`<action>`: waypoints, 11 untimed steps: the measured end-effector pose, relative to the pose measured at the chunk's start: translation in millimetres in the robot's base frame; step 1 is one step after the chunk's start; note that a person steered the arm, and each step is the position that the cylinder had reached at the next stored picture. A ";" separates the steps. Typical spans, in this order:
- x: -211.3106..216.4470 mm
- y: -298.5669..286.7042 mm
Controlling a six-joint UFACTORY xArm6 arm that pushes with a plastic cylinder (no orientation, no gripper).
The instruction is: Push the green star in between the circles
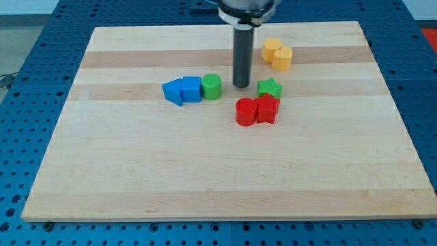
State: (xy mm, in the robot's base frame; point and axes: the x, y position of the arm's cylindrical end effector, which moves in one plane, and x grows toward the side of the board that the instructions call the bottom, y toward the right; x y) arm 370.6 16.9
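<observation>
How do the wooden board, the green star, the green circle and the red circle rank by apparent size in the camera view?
1. Wooden board, by far the largest.
2. Red circle.
3. Green circle and green star: too alike to rank.
The red circle lies nearer the view's bottom, so its lead is unsure.

My tip [242, 85] rests on the surface [136, 178], between the green circle [212, 87] at its 9 o'clock and the green star [270, 87] at its 3 o'clock. The red circle [245, 112] and another red block [267, 109] touch, just at the star's 6 o'clock. Two blue blocks [182, 90] adjoin the green circle. Two yellow blocks [277, 54] sit at the star's 12 o'clock.
</observation>
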 end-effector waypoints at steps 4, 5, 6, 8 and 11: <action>11.1 106.2; 19.4 114.0; 19.4 124.9; 22.2 69.4; 18.7 -9.7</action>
